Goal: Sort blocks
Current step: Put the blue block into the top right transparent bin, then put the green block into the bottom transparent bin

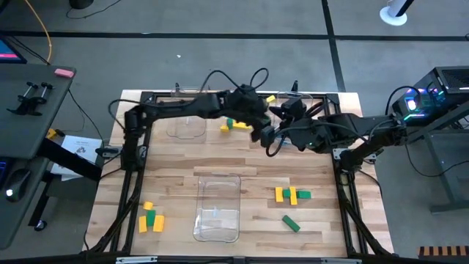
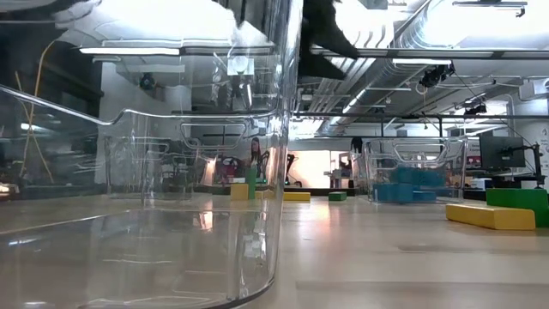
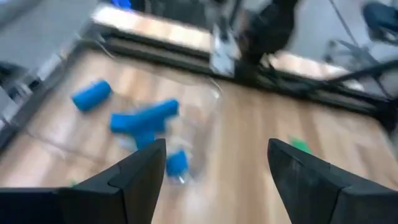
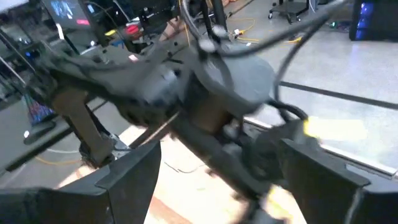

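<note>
Showing blue blocks (image 3: 144, 118) in a bin, left gripper (image 3: 211, 171) spread, right gripper (image 4: 217, 180) spread

**Camera setup**

High view: overhead, angled down, whole table (image 1: 242, 165) and both arms in frame. Low view: at tabletop level, facing across into the room, pressed close to a clear bin (image 2: 171, 172). Left wrist view: looks down past its own tool (image 3: 214, 177) onto blue blocks (image 3: 144, 118) in a bin, shared with the low view. Right wrist view: faces the other arm, close.
</note>
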